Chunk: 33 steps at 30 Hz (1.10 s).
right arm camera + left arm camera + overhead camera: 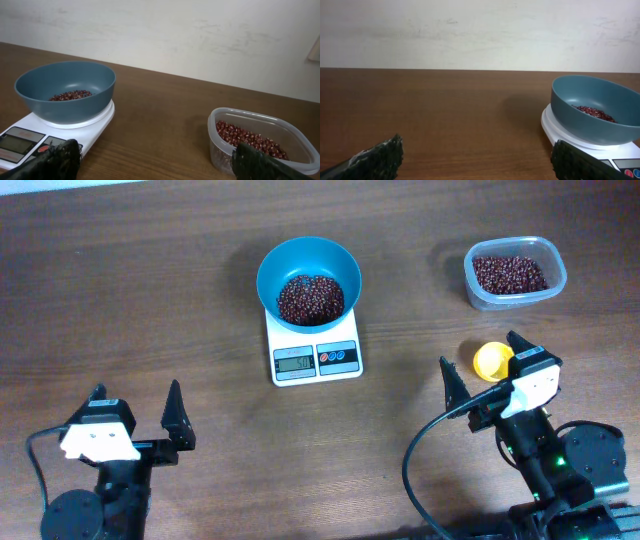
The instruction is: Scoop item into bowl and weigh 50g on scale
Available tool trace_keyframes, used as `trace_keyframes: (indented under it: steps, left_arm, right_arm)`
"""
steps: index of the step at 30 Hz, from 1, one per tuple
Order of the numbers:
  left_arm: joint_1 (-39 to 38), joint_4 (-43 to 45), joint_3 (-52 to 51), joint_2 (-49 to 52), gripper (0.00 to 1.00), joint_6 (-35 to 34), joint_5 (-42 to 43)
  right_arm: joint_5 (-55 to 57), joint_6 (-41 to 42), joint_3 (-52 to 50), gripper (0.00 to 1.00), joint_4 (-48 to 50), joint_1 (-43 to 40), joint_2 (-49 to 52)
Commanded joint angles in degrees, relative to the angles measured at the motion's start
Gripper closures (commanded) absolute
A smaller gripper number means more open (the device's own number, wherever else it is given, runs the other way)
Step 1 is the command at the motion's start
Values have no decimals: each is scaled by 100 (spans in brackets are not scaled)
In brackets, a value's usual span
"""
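The light-blue bowl stands on the white scale at the table's middle back, with a pile of dark red-brown beans inside. The display reads about 50. The bowl also shows in the left wrist view and the right wrist view. More beans lie in the clear tub at back right, which also shows in the right wrist view. My left gripper is open and empty at front left. My right gripper is open and empty at front right.
A small yellow scoop lies on the table between my right gripper's fingers, in front of the tub. A black cable loops from the right arm near the front edge. A pale wall stands behind the table.
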Motion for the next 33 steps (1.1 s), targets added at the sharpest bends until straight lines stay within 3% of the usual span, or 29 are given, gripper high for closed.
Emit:
trace_keyframes:
  steps: [1,8,10,29,33]
  left_arm:
    - [31,0,-50,-57,1,-4,-44]
    - [31,0,-50,-57,1,33,-22]
    - [31,17,-50,-55,1,315,107]
    - [31,17,-48,-55,1,310,107]
    - [31,20,-48,-55,1,-61,107]
  right_arm:
    - [48,24,-52,1,-4,-17,-44]
    - [48,24,-52,1,-4,-17,-44]
    - [48,24,-52,1,-4,-15,-44]
    - [48,24,-52,1,-4,-17,-44]
    - [48,24,-52,1,-4,-17,-44]
